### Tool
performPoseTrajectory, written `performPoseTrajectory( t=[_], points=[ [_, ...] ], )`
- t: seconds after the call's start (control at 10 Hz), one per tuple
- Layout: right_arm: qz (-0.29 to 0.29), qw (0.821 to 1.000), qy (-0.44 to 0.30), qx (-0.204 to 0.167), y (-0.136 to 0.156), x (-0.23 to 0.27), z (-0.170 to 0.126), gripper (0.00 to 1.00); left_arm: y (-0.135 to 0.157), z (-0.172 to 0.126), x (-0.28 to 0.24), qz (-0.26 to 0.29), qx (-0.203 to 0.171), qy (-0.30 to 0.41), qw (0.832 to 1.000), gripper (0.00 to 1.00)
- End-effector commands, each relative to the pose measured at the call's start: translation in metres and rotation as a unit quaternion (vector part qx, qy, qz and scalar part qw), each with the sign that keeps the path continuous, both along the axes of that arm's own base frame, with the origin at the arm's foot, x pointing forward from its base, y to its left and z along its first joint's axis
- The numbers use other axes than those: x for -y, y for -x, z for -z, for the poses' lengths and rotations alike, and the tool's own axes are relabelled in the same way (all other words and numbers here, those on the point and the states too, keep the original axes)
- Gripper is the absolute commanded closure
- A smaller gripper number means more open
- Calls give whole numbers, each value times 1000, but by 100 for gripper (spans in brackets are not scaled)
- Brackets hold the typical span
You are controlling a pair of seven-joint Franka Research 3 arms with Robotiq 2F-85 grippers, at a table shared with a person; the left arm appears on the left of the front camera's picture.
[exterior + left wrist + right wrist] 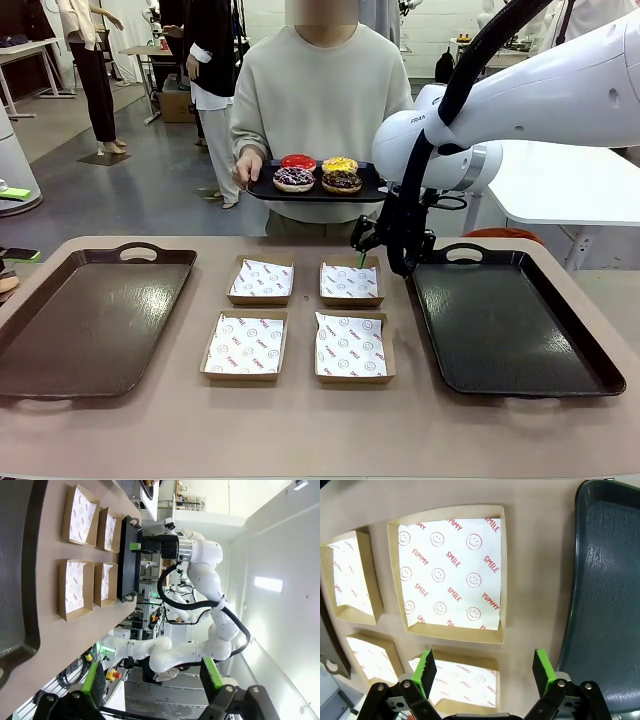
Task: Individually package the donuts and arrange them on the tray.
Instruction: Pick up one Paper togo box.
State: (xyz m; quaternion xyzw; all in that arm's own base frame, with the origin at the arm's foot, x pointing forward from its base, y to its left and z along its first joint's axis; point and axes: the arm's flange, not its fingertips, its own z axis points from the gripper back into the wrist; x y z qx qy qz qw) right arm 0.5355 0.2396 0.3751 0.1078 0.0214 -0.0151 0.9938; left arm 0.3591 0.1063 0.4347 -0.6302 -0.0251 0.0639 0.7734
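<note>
A person at the far side holds a black serving tray (365,190) carrying the donuts: red (297,161), yellow (340,164), purple with sprinkles (293,179) and chocolate (342,181). My right gripper (372,250) hangs open and empty just above the far right paper-lined box (350,282). In the right wrist view that gripper (485,672) points down at the table, with a lined box (451,572) ahead of its green pads. My left gripper (152,680) is open, holds nothing and stays well back from the table.
Several open cardboard boxes (246,345) with printed paper liners sit in the middle of the table. A dark empty tray (85,315) lies at the left and another (510,320) at the right, close under my right arm.
</note>
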Motion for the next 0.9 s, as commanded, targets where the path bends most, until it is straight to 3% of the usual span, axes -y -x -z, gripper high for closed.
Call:
performPoseTrajectory(
  t=[0.0,0.3,0.8],
  points=[
    [1,1000,-2,4,-3,-1,1,0,1,-2,0,-1,2,6,1000,0],
    [-44,998,41,25,-6,-12,2,0,1,-2,0,-1,2,6,1000,0],
    [-42,995,76,58,-49,-22,22,0,1,-2,0,-1,2,6,1000,0]
  ],
)
